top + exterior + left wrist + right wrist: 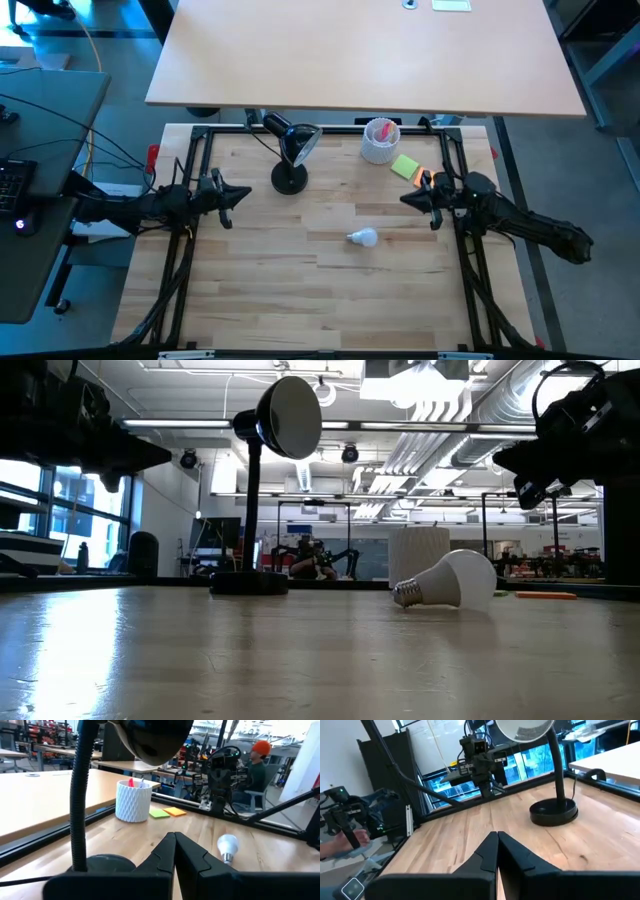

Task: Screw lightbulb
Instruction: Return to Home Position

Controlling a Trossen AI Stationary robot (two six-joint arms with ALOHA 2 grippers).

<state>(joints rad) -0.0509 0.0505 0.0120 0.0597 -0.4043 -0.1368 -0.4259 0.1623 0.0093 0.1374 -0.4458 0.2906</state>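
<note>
The white lightbulb lies on its side on the wooden table, near the middle; it also shows in the low view and the left wrist view. The black desk lamp stands on its round base at the far side, its cone shade tilted. My left gripper is shut and empty, at the table's left, level with the lamp base. My right gripper is shut and empty, at the table's right, apart from the bulb.
A white ribbed cup with pink things in it stands at the far right. Green and orange sticky notes lie beside it. A black frame borders the table. A larger table stands beyond the far edge. A person sits in the room behind.
</note>
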